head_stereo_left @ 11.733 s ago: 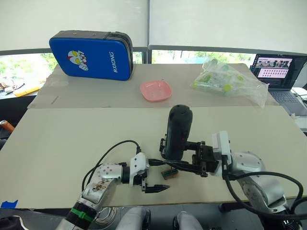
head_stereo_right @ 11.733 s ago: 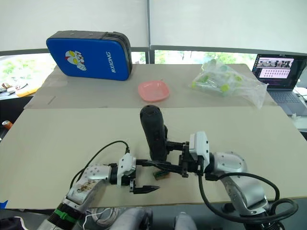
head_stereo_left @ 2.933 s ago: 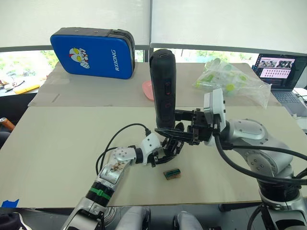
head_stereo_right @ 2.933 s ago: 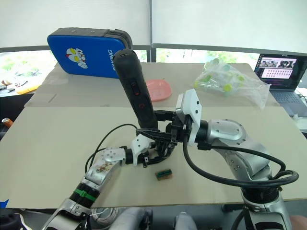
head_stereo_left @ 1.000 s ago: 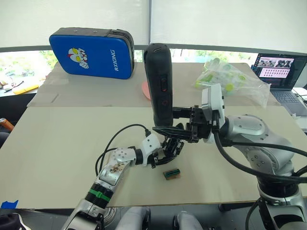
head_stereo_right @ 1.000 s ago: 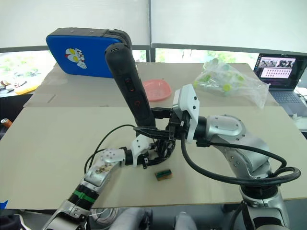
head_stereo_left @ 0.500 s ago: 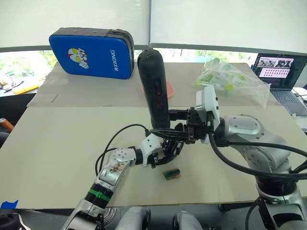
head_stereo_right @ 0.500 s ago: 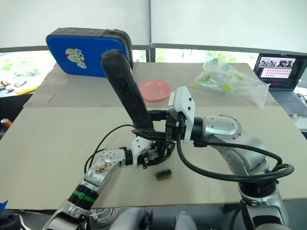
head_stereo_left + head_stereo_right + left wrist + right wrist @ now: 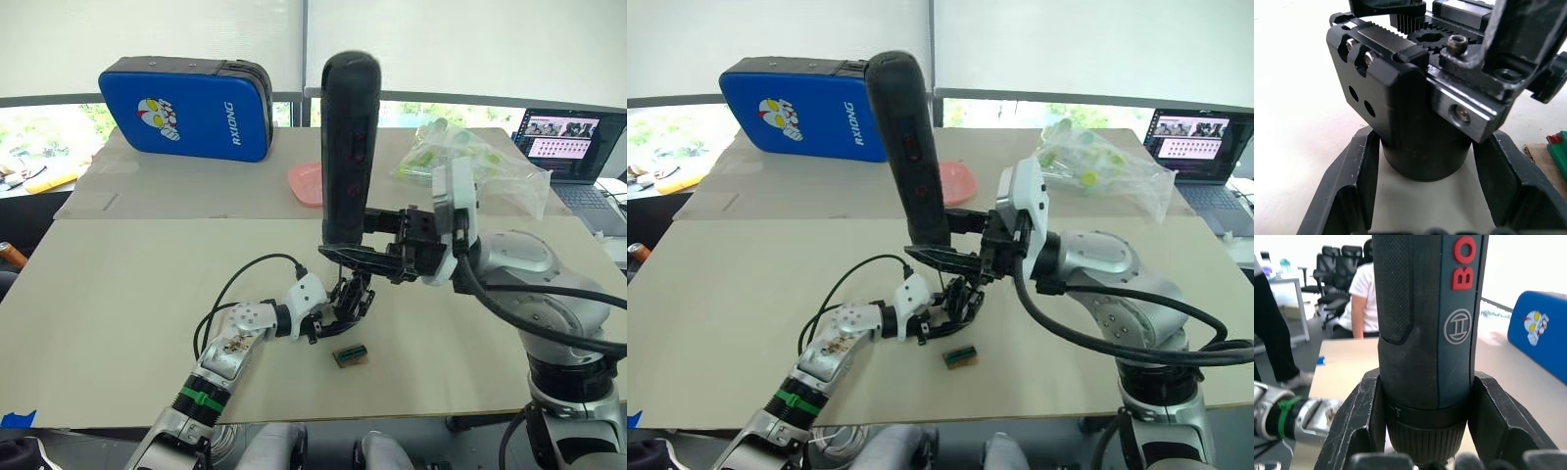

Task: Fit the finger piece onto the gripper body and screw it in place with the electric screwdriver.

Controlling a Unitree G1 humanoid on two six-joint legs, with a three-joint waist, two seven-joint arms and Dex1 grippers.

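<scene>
The electric screwdriver (image 9: pixel 349 147) now stands close to upright, its butt pointing to twelve o'clock, where half a second ago it leaned over toward eleven. The right gripper (image 9: pixel 384 257) has its two fingers closed around the lower barrel — in the right wrist view the pads (image 9: pixel 1359 418) press against both sides of the grip. Straightening the tool lines its tip up over the gripper body (image 9: pixel 345 302), so the move reads as getting set to drive a screw, not as a retreat.

The left gripper (image 9: pixel 1425 181) is clamped on the round base of the gripper body, one finger on each side, holding it just above the table (image 9: pixel 118 294) near the centre. Its toothed rack and a loose-looking screw head show on top in the left wrist view. I cannot make out the finger piece as a separate part.

At five o'clock from the body lies a small green-and-brown block (image 9: pixel 351 354). Of the containers — a pink dish (image 9: pixel 306 183) at twelve o'clock looks empty, the clear bag (image 9: pixel 470 162) at two holds green-capped items, and the blue case (image 9: pixel 186 96) at ten is zipped shut.
</scene>
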